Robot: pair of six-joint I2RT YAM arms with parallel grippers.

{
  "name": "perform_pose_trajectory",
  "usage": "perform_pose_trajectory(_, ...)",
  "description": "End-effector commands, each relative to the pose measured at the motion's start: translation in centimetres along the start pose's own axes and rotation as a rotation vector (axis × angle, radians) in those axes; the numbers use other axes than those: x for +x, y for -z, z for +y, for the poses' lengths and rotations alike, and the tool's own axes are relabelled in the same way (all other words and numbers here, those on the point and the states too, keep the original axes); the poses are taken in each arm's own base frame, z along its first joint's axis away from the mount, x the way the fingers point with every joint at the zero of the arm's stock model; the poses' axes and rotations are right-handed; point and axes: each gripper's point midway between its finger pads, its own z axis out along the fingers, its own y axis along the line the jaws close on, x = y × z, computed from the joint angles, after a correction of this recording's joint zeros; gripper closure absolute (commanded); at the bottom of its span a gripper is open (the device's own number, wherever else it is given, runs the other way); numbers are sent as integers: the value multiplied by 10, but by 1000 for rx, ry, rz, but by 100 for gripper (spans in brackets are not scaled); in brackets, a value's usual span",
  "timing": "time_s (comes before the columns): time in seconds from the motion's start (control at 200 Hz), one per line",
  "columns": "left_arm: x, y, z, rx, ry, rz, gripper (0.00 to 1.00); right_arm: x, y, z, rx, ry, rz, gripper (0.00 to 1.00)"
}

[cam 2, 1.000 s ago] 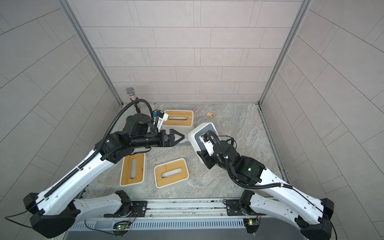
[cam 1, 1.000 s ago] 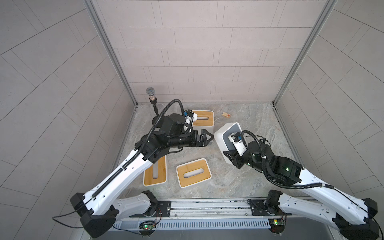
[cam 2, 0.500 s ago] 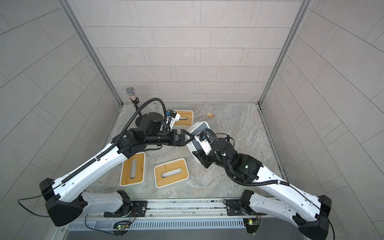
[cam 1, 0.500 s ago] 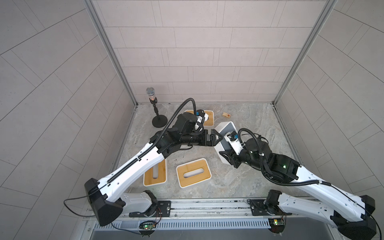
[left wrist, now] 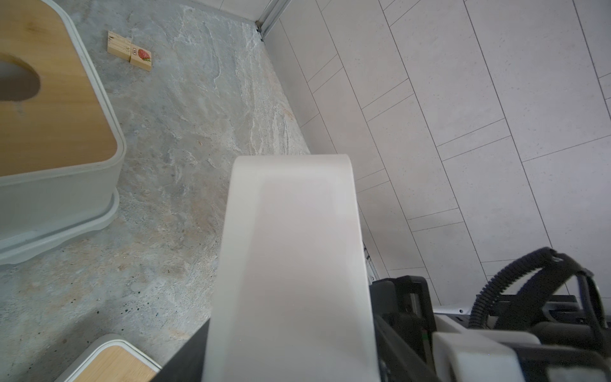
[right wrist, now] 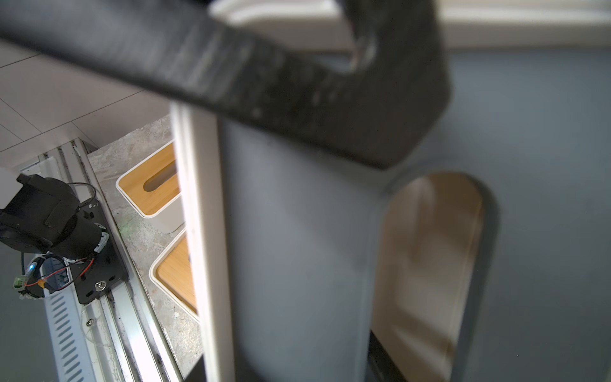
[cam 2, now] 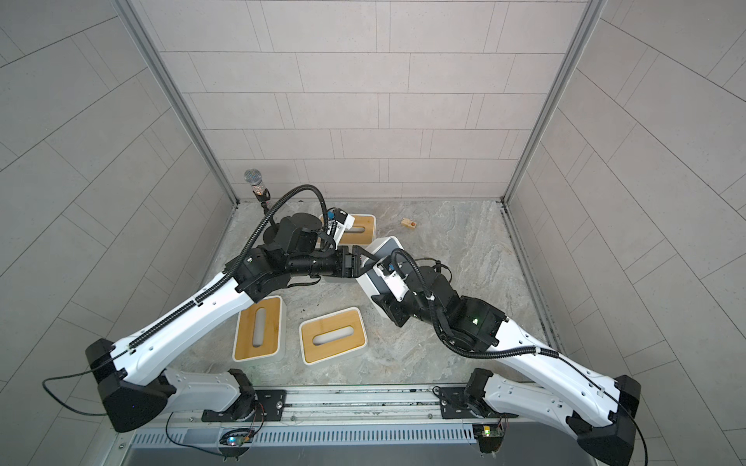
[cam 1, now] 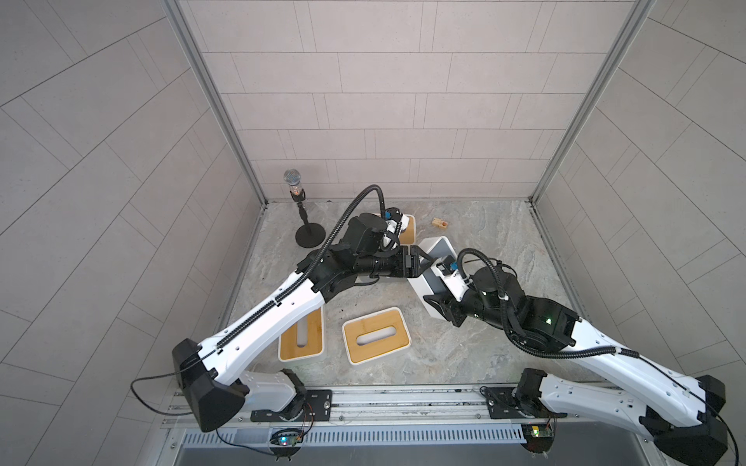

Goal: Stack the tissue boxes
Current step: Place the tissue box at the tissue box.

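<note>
In both top views the grey-topped box [cam 1: 442,252] [cam 2: 388,247] hangs tilted above the surface [cam 1: 504,250], just right of the frame's centre. The right end effector [cam 1: 435,279] is clamped on it at the lid. The left end effector [cam 1: 423,261] reaches in from the left, its jaws astride the box's upper-left wall. Two grips on one tilted box is the hazard: if the arms pull differently, the box could twist free. A bamboo-topped box [cam 1: 375,353] lies in the lower centre, and a dropped box would likely strike it or land beside it.

In the left wrist view the box's white wall [left wrist: 291,264] fills the centre down to the bottom edge, with a dark finger [left wrist: 188,360] beside it at lower left. I cannot tell whether the jaws press it. A shallow bite on that smooth wall might slide off.

In the right wrist view a dark finger [right wrist: 297,99] crosses the grey lid [right wrist: 297,248] near the oval slot [right wrist: 429,264]. If only the lid is gripped, it could lift away from the body.
</note>
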Motion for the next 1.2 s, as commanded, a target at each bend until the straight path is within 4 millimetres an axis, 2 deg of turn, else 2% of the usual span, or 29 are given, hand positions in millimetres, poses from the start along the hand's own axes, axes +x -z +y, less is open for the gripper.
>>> perform_pose_trajectory(0.0, -6, 4, -11, 33, -39, -15, 34, -23, 10, 0, 1, 35, -72, 75)
perform_pose_trajectory(0.165, -7, 4, -12, 40, -39, -17, 47, -26, 12, 1, -3, 37, -73, 73)
perform_pose_trajectory(0.275, -10, 6, -12, 46, -32, -32, 58, -26, 13, 0, 3, 41, -71, 63)
perform_pose_trajectory(0.345, -14, 10, -13, 59, -21, -55, 60, -29, 15, 0, 2, 32, -76, 56)
perform_pose_trajectory(0.575, -42, 39, -5, 116, 80, -198, 68, -39, 28, 6, -36, -28, -110, 27)
perform_pose_trajectory(0.801, -68, 72, 10, 174, 180, -338, 74, -58, 46, 9, -67, -153, -141, 12)
perform_pose_trajectory(1.016, -101, 102, 28, 219, 280, -506, 77, -80, 59, -7, -25, -345, -148, 4)
perform_pose_trajectory(1.126, -114, 111, 37, 247, 336, -583, 79, -93, 58, -18, -46, -469, -148, 2)
perform_pose_trajectory(1.191, -121, 116, 45, 258, 365, -632, 80, -99, 54, -32, -50, -558, -151, 2)
